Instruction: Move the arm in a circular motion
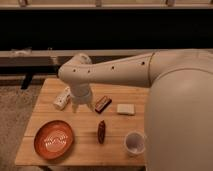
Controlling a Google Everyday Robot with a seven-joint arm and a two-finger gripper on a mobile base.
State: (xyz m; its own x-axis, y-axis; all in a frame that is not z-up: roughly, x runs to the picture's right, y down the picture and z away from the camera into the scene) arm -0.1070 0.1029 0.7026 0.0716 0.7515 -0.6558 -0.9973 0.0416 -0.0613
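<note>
Wooden table (pixel 47 107) lay under your arm (pixel 115 70), gripper (pixel 76 106) at its tip, part open. A bottle (pixel 62 98) and a bar (pixel 103 103) flanked it.

The cream-white arm (pixel 125 67) reaches left from the right foreground, then bends downward, its gripper (pixel 76 106) at the lower end, pointing down.

No text, label, brand or number can be read: none on the arm (pixel 115 70), its gripper (pixel 76 106) well above the wooden table (pixel 116 127), the white bottle (pixel 62 98) or the dark snack packet (pixel 103 103).
</note>
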